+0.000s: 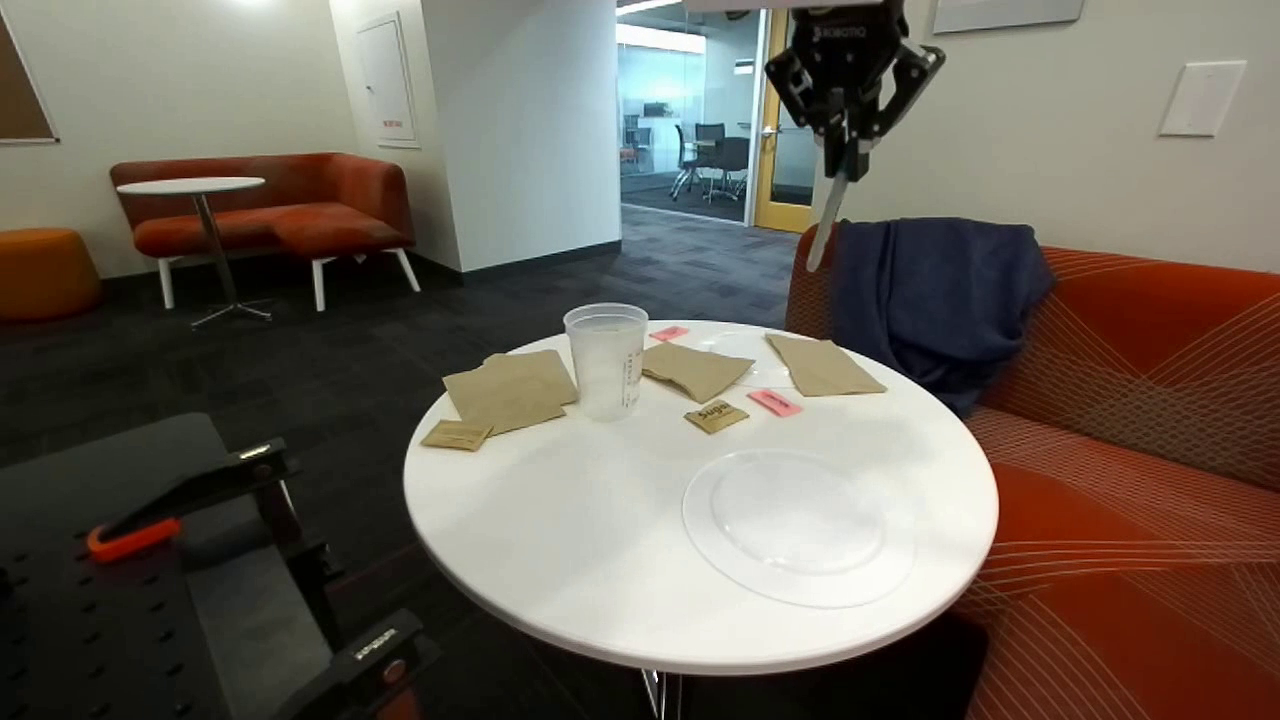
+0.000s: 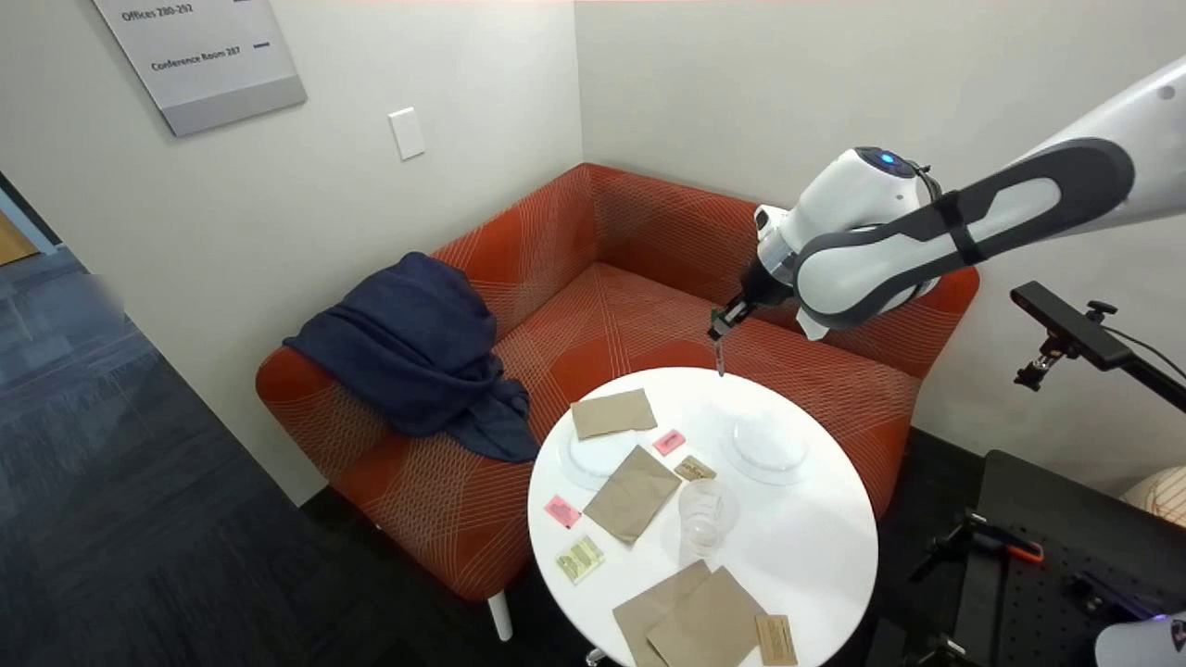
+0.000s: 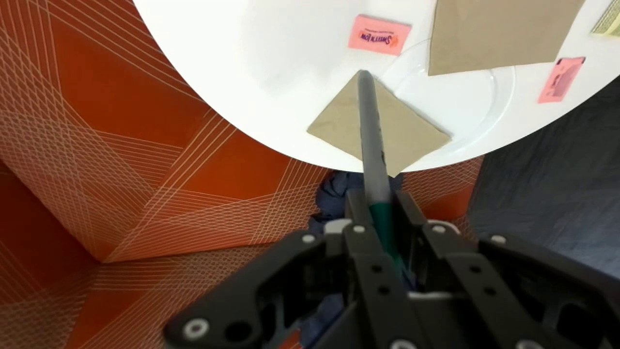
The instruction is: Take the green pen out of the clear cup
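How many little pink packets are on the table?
2. One pink packet lies beside a tan packet; the other pink packet is near the edge of the table, by a yellowish-green packet. More could hide under the napkins.

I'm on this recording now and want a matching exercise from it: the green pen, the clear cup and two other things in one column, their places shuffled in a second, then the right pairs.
Things
1. green pen
2. clear cup
3. dark blue cloth
4. round orange stool

Places
A. standing upright on the white table
B. on the dark carpet
C. held in the gripper, clear of the cup
D. draped over the red sofa beside the table

Pairs
1-C
2-A
3-D
4-B
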`<act>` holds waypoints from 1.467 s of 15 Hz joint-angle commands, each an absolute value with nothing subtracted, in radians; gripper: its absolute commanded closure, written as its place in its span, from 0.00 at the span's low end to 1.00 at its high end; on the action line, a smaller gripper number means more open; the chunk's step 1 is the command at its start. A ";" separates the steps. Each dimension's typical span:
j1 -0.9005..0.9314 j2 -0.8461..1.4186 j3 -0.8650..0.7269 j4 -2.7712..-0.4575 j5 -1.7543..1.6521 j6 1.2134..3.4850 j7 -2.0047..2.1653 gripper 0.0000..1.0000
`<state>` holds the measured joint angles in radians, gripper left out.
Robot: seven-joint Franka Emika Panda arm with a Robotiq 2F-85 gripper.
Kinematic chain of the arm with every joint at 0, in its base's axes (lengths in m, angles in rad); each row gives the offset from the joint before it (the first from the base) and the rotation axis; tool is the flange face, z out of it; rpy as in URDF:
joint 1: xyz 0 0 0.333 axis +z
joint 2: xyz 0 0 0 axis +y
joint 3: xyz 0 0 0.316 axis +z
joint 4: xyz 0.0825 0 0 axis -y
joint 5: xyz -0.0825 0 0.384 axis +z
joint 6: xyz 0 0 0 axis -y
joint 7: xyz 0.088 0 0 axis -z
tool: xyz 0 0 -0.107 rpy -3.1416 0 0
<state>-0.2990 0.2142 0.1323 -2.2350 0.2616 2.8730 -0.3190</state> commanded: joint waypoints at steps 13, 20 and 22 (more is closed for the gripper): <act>-0.207 0.514 0.002 -1.927 0.250 2.624 -0.068 0.95; -0.204 0.624 0.003 -1.854 0.255 2.602 -0.029 0.95; -0.204 0.649 0.003 -1.838 0.253 2.599 -0.026 0.95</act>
